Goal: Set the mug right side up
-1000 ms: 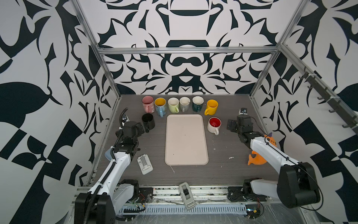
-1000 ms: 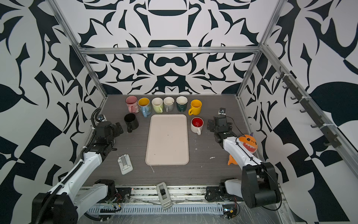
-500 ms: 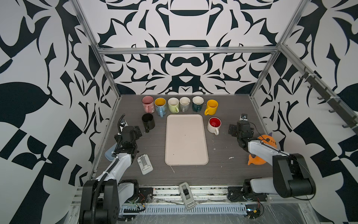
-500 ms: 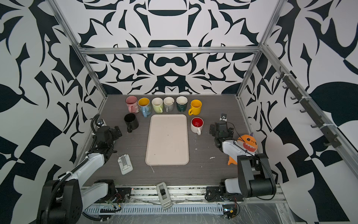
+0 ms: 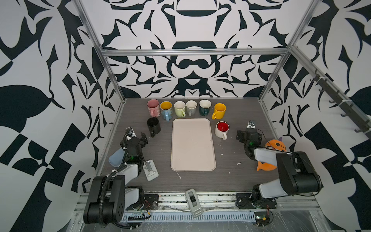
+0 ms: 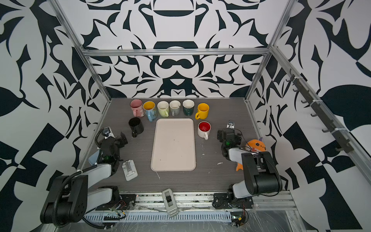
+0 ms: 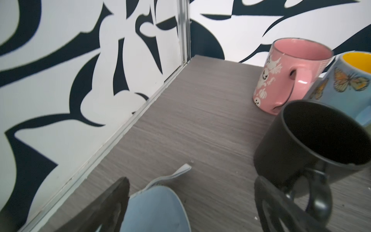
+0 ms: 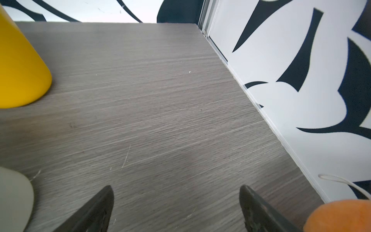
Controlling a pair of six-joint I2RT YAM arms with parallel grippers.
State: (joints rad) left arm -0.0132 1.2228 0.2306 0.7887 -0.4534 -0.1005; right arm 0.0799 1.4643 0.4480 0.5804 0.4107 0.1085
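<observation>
1. Evidently no mug is seen inverted. The black mug [image 5: 153,125] and the red mug [image 5: 221,128] stand mouth up on the table [image 5: 230,176], either side of the tray [image 5: 192,144].
2. The left gripper [image 7: 190,186] is seen with fingers spread and empty, and the right gripper [image 8: 176,190] likewise.
3. The task is judged done. Any retreat is best made straight back, as the black mug's handle lies close to one left finger.

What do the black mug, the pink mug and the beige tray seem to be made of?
Black mug: probably ceramic with a matte finish; thick wall, hardly any reflection.
Pink mug: probably glazed ceramic; a bright highlight on the handle, printed ghosts.
Beige tray: perhaps matte plastic; dull even surface, rounded corners.
</observation>
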